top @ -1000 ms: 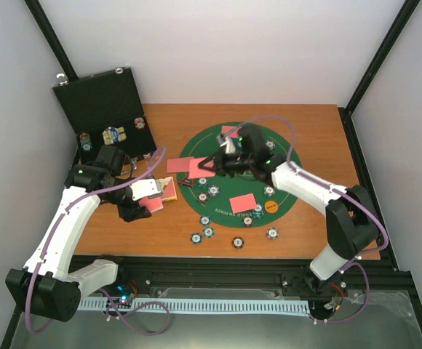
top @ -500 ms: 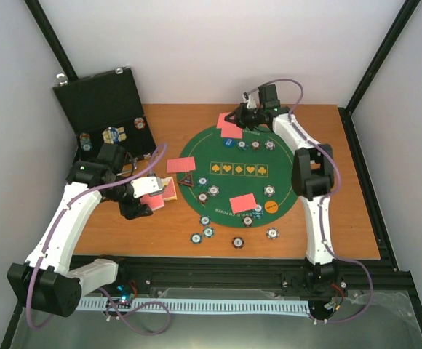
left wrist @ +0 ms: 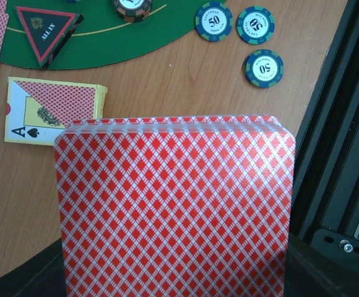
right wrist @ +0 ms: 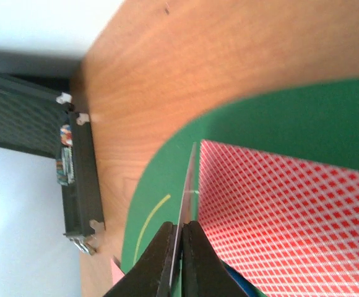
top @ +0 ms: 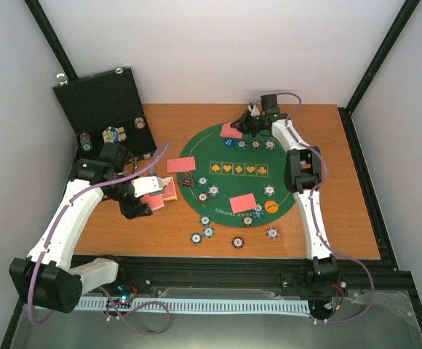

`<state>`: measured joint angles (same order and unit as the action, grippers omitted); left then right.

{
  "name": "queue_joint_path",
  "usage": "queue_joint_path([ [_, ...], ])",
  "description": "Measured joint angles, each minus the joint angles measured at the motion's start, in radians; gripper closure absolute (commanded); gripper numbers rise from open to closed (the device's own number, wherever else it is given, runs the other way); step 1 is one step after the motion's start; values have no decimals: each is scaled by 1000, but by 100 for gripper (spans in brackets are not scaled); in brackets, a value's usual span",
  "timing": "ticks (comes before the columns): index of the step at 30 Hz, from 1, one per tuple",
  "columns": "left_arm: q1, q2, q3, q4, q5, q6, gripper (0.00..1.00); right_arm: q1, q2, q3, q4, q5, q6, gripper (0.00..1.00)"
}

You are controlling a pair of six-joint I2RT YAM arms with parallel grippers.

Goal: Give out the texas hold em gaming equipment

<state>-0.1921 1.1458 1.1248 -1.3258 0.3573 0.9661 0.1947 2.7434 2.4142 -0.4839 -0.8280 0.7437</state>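
Note:
My left gripper (top: pixel 147 198) is shut on a deck of red-backed playing cards (left wrist: pixel 176 204), held above the wood left of the green mat (top: pixel 229 187). The deck hides its fingers in the left wrist view. At the mat's far edge my right gripper (top: pixel 249 121) is shut on a single card (right wrist: pixel 189 185), seen edge-on and standing upright. Beside it another red-backed card (right wrist: pixel 291 210) lies flat on the felt. More cards (top: pixel 242 202) lie on the mat, along with poker chips (top: pixel 213 191), an orange button (top: pixel 271 206) and a black triangle marker (left wrist: pixel 46 28).
An open black case (top: pixel 105 109) stands at the back left. A yellow card box (left wrist: pixel 49 111) lies just beyond the deck. Loose chips (left wrist: pixel 263 67) sit on the wood near the front rail (left wrist: pixel 346 124). One card (top: pixel 180 164) overlaps the mat's left rim.
My right arm has swung from the mat's middle out to its far edge with the card pinched in it. The left arm and its deck have stayed put.

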Motion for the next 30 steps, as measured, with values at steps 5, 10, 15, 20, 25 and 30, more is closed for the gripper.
queue_joint_path([
  [5, 0, -4, 0, 0, -8, 1, 69, -14, 0, 38, 26, 5, 22, 78],
  [10, 0, -4, 0, 0, -9, 0, 70, -17, 0, 48, -9, 26, 18, 43],
  [15, 0, -4, 0, 0, -6, 0, 70, -17, 0, 48, -82, 63, -31, 35],
  [20, 0, -4, 0, 0, -5, 0, 69, -19, -25, 34, -151, 96, -81, 27],
  [25, 0, -4, 0, -3, -3, 0, 69, -26, -135, -29, -267, 157, -149, 10],
  [30, 0, -4, 0, -7, 7, 0, 69, -35, -343, -204, -321, 259, -192, 0],
])
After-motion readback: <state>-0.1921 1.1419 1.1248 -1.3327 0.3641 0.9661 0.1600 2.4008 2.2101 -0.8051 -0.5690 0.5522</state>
